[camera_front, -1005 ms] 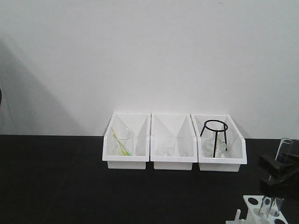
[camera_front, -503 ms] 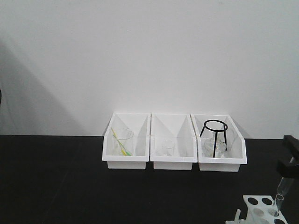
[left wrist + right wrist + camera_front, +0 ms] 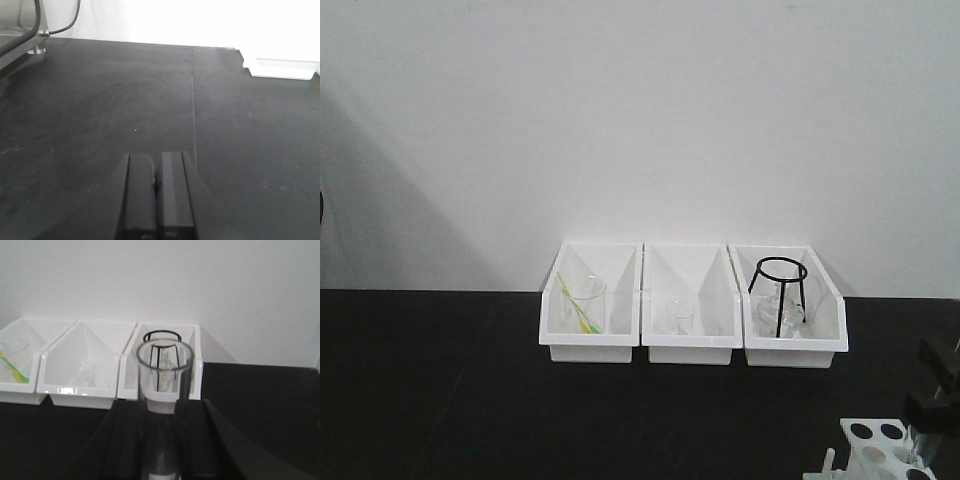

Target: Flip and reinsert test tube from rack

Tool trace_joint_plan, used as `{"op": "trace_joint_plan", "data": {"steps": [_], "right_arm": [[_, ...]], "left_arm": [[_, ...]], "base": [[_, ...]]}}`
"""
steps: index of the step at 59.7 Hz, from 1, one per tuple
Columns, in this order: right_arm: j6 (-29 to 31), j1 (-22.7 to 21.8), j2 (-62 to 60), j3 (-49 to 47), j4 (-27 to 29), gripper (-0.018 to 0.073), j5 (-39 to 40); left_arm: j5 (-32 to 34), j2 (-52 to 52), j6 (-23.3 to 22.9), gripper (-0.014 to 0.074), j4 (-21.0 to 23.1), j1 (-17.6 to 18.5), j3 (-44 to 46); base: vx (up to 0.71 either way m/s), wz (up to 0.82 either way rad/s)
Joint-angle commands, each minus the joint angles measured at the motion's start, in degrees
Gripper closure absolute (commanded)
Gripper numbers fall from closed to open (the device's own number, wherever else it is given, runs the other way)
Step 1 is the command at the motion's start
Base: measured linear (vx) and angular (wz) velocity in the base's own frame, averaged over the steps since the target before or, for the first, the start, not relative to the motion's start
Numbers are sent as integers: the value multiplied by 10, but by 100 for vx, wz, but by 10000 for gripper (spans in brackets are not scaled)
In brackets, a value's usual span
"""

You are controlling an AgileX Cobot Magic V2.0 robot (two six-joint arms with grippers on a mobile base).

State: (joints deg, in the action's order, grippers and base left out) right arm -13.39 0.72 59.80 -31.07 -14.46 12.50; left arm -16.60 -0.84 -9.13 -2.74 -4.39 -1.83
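Right claw (image 3: 164, 409) is clamped on the test tube (image 3: 164, 371), one black finger (image 3: 125, 440) on each side of the glass. The tube's open rim points up at the wrist cam. From the front cam I see that claw as a dark shape at the right edge, just above the right end of the rack (image 3: 876, 446) in the bench's (image 3: 440, 400) near right corner. The glass is too faint there, so I can't tell if the tube's lower end is sitting in a hole. Left claw (image 3: 157, 161) has its fingers pressed together with nothing between them, over bare black bench. Three white bins (image 3: 690, 352) sit in a row against the back wall, well apart from the rack.
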Motion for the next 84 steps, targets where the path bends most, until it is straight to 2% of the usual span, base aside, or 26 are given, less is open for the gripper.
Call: {"op": "trace_joint_plan", "data": {"steps": [1, 9, 29, 40, 47, 63, 73, 84], "right_arm": [[2, 0, -10, 3, 1, 421, 83], [0, 0, -10, 23, 1, 421, 124], [17, 0, -10, 85, -23, 421, 166], [37, -2, 6, 102, -23, 421, 227], [39, -2, 26, 102, -4, 421, 268], [62, -2, 44, 102, 4, 421, 261], [63, -2, 45, 102, -2, 421, 217], [64, -2, 77, 102, -22, 421, 252]], "left_arm": [[50, -7, 0, 603, 2, 4, 0], [50, -7, 0, 603, 2, 4, 0], [50, -7, 0, 603, 2, 4, 0], [50, -7, 0, 603, 2, 4, 0], [50, -7, 0, 603, 2, 4, 0], [50, -7, 0, 603, 2, 4, 0], [50, -7, 0, 603, 2, 4, 0], [50, -7, 0, 603, 2, 4, 0]], "base": [[0, 0], [0, 0], [0, 0], [0, 0], [0, 0], [0, 0], [0, 0], [0, 0]]}}
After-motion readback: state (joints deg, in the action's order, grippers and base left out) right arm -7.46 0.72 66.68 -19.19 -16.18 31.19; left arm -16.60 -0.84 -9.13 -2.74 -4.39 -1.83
